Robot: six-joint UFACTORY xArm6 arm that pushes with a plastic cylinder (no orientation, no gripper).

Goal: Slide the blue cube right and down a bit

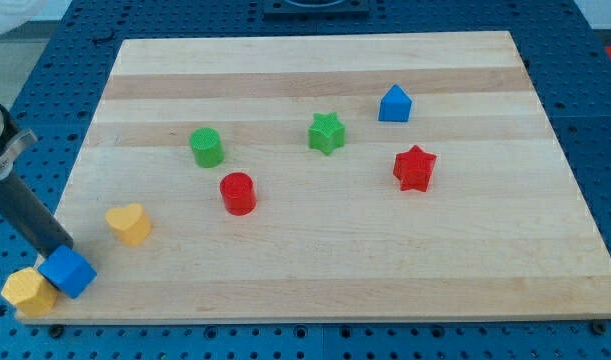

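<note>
Touching blue cube top-left, my tip, wooden board

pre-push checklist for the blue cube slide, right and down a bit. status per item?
1. Blue cube located, bottom-left corner of the board: ok.
2. My tip at the cube's upper-left side, suited to pushing right and down: ok.
3. Actual tip-to-cube contact: cannot tell.
4. Room downward: cube sits near the board's bottom edge: not ok.
5. Yellow block touching the cube's left, not in the path: ok.
6. Yellow heart above the path, apart: ok.
</note>
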